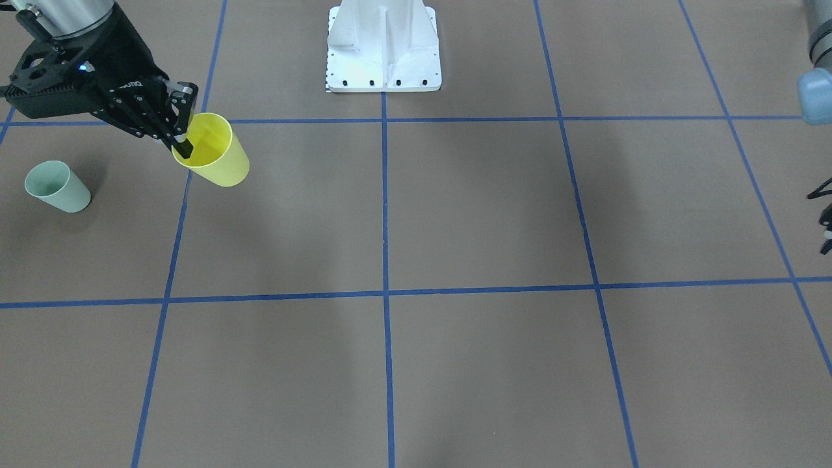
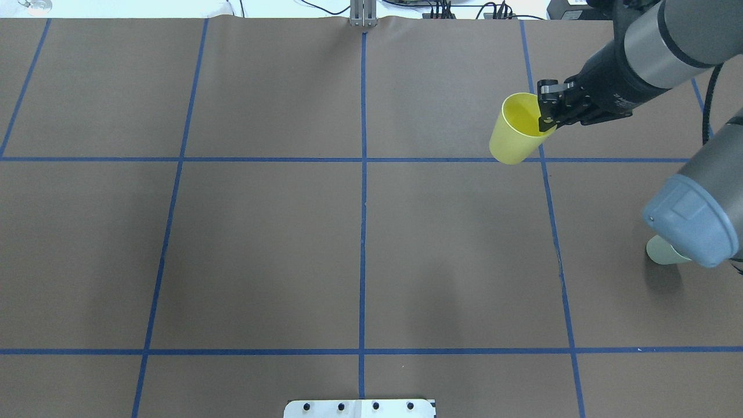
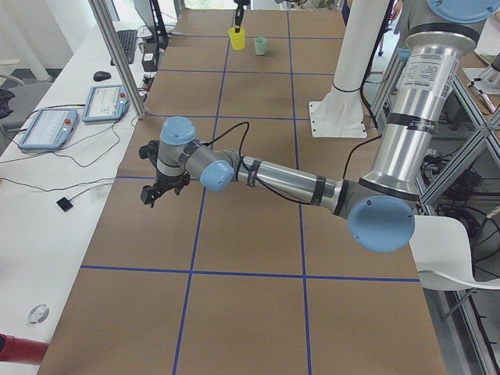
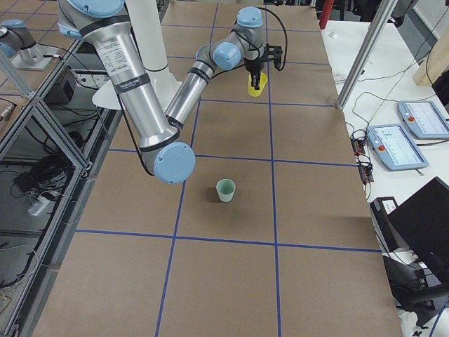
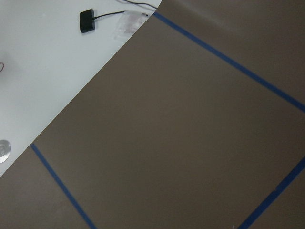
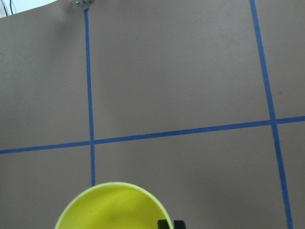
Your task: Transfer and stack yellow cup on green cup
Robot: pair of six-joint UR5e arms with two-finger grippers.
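Observation:
My right gripper [image 1: 184, 146] is shut on the rim of the yellow cup [image 1: 218, 159], with one finger inside and one outside. The cup hangs tilted, mouth up, and is well above the brown paper. In the overhead view the yellow cup [image 2: 514, 136] is at the far right and my right gripper [image 2: 545, 119] grips its right rim. The green cup [image 1: 58, 188] stands upright on the table, apart from it, closer to the robot and farther out to its right. My right elbow half hides the green cup [image 2: 659, 251] from overhead. My left gripper [image 1: 824, 221] is wide open in the air.
The white robot base [image 1: 383, 49] stands at the table's middle edge. Blue tape lines [image 2: 363, 203] divide the brown paper into squares. A metal post [image 4: 365, 56] and teach pendants [image 4: 396, 147] lie on the white side table beyond the yellow cup.

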